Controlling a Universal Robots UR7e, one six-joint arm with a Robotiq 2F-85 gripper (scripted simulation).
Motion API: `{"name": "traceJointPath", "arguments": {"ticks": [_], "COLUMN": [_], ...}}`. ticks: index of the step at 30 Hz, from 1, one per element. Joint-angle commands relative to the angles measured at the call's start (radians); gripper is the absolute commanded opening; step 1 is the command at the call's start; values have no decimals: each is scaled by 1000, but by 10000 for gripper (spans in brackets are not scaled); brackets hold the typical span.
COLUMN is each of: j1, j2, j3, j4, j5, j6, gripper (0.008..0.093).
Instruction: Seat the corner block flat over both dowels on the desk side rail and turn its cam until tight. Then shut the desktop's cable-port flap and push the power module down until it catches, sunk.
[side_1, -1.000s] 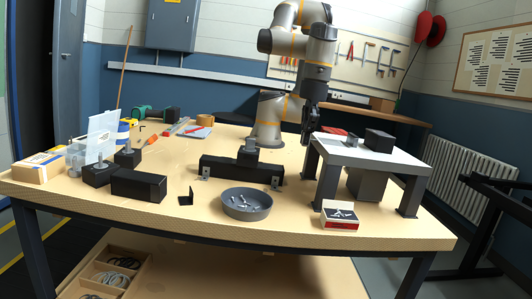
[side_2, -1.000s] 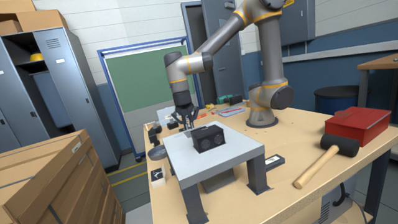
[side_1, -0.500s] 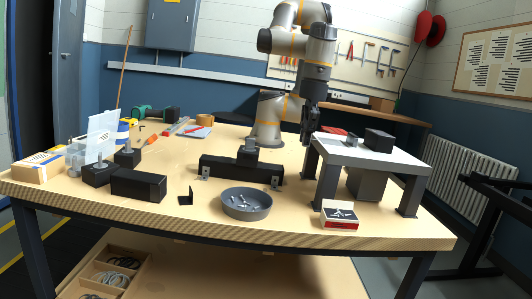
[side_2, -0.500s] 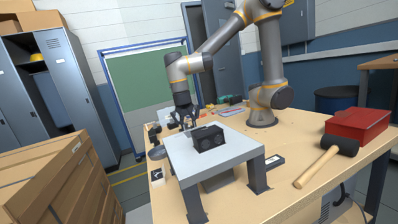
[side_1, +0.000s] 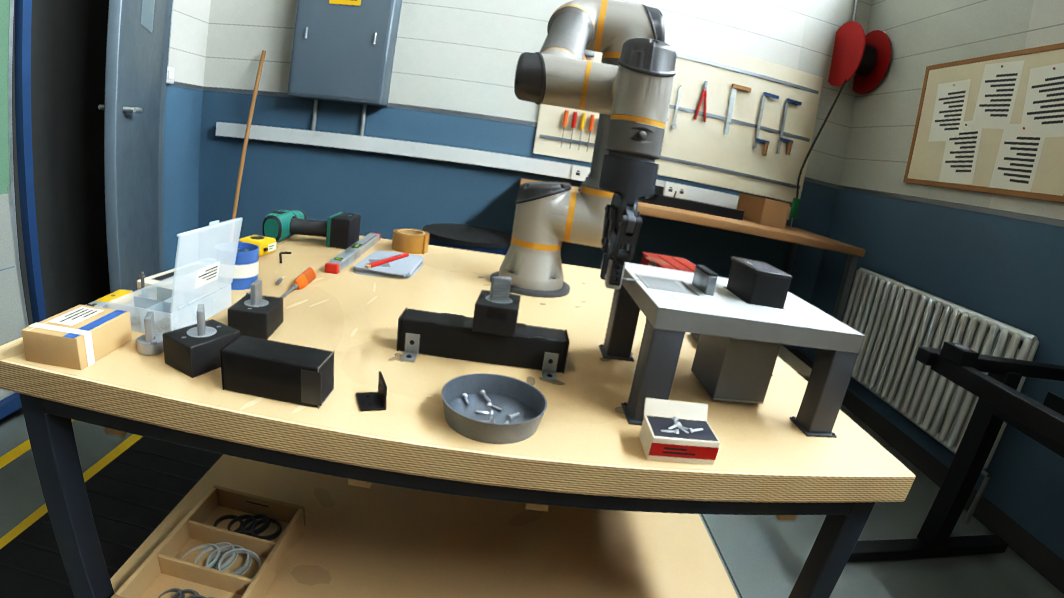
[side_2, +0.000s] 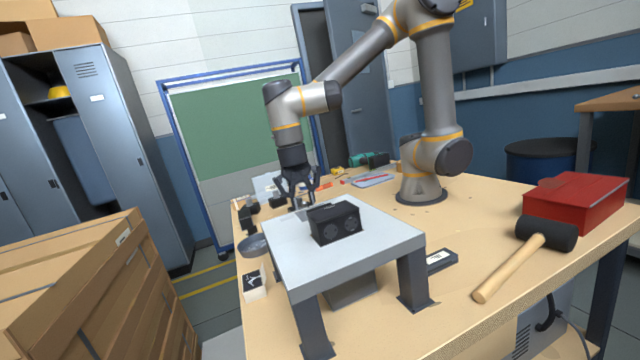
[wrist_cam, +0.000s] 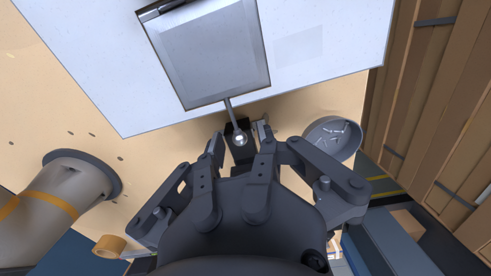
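The corner block (side_1: 496, 308) sits on the black desk side rail (side_1: 482, 341) at mid-table, its grey cam knob upright on top. To the right stands the small grey desktop (side_1: 733, 305). Its cable-port flap (wrist_cam: 209, 51) lies flat in the desktop's opening, with a thin stalk and ball knob (wrist_cam: 239, 138) reaching past the edge. My gripper (wrist_cam: 238, 142) hangs at the desktop's left edge, open around that knob and holding nothing. The black power module (side_1: 758, 280) stands proud on the desktop, further right.
Behind the work rises the arm's base (side_1: 536, 245). A grey dish of screws (side_1: 493, 406) and a screw box (side_1: 678, 430) lie at the table's front. Spare black blocks (side_1: 275, 370) and a parts organiser (side_1: 186, 286) fill the left side. Stacked crates (side_2: 90, 290) stand beyond the edge.
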Motion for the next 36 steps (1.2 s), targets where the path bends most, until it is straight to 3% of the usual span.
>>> {"name": "traceJointPath", "arguments": {"ticks": [1, 15, 24, 36], "j1": [0, 0, 0, 0], "j2": [-4, -48, -55, -56], "j3": [-4, -75, -90, -91], "j4": [5, 121, 144, 145], "j5": [0, 0, 0, 0], "j6": [0, 0, 0, 0], "gripper": [480, 480, 480, 250]}}
